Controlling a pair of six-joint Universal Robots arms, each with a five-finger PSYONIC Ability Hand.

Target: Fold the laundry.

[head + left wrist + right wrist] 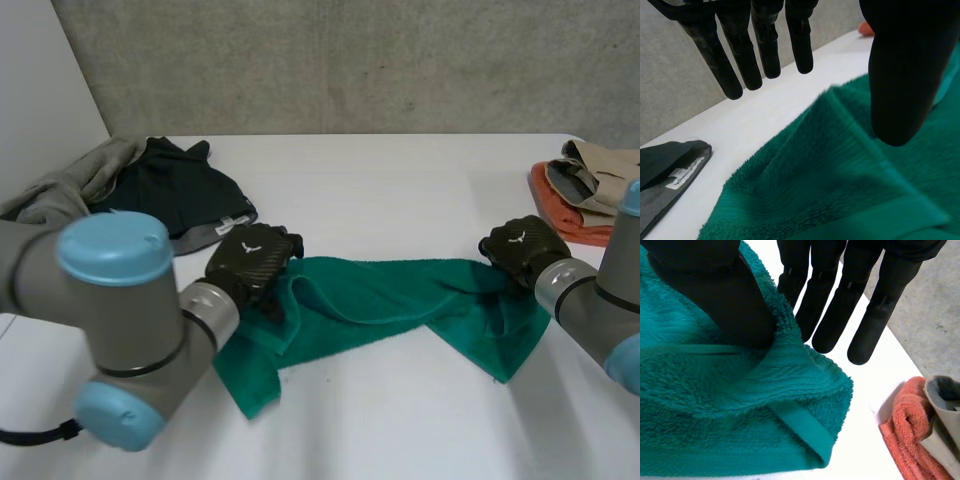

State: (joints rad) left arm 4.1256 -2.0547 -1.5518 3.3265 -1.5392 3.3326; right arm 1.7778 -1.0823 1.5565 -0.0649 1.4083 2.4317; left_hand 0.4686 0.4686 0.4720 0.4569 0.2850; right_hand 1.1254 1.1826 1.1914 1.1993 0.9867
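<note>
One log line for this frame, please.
task: fold laundry | left hand: open, fingers straight above left end of rumpled green terry towel | right hand: open, thumb on towel's right corner | towel: lying on white table, not yet folded

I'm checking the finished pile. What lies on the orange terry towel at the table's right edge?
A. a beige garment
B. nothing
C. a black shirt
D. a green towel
A: a folded beige fabric garment lies on top of the orange terry towel, covering part of it.
</note>
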